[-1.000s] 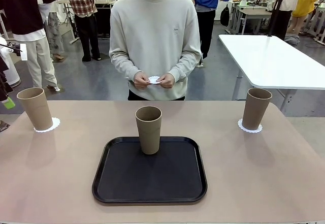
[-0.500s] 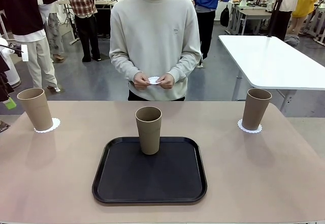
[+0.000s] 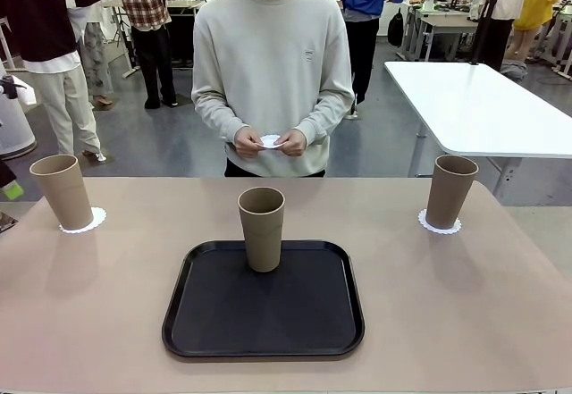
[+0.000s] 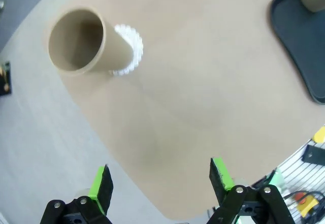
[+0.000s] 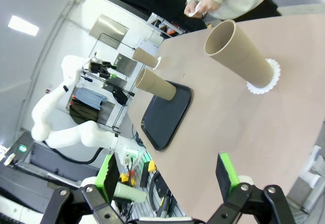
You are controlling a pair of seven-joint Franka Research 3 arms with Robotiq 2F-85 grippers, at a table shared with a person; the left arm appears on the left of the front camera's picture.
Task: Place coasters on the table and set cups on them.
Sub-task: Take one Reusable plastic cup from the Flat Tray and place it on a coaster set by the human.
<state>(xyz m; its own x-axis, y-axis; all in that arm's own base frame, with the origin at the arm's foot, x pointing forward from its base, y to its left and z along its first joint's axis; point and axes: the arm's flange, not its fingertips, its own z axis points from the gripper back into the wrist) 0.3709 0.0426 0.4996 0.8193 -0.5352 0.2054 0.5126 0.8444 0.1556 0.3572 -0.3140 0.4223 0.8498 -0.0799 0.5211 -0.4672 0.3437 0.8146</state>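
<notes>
Unchanged over the last second. Left cup (image 3: 63,190) on left coaster (image 3: 92,222), right cup (image 3: 450,190) on right coaster (image 3: 440,227), near opposite table (image 3: 447,305) edges. Third cup (image 3: 262,228) on tray (image 3: 268,322); last coaster (image 3: 271,141) in person's hands (image 3: 248,142). Left gripper (image 4: 160,169), right gripper (image 5: 166,159): fingers apart, empty. One setting outstanding.

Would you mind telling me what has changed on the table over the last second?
Almost nothing: at the front view's left edge, a white part with a small tag slid slightly leftward. The person's hands still hold a coaster; the left cup and right cup stay on their coasters, the third cup on the tray.
</notes>
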